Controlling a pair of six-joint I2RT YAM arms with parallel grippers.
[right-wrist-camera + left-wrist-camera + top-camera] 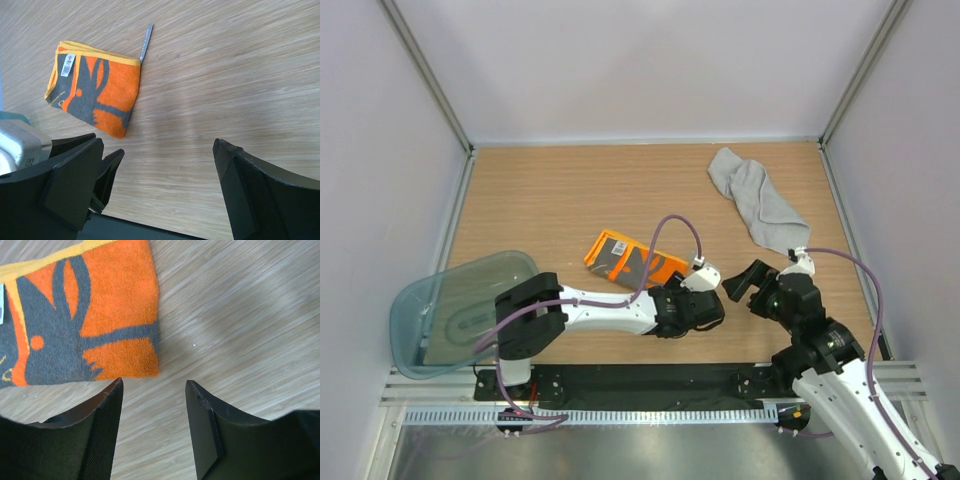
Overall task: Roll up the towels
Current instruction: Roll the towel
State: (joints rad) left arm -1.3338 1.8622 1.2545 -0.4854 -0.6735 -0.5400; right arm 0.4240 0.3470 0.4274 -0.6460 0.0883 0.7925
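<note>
The orange towel (632, 260) with a dark grey pattern lies folded flat on the wooden table, at centre. It also shows in the left wrist view (110, 300) and the right wrist view (107, 82). The light grey towel (757, 200) lies crumpled at the back right, seen only from the top. My left gripper (703, 297) is open and empty, low over bare wood (154, 382), just right of the orange towel's near corner. My right gripper (748, 285) is open wide and empty (157, 145), close to the right of the left one.
The translucent teal tub (460, 310) sits at the near left, partly over the table's edge. White walls stand on three sides. A black base rail (650, 380) runs along the near edge. The left gripper's finger (112, 160) shows in the right wrist view.
</note>
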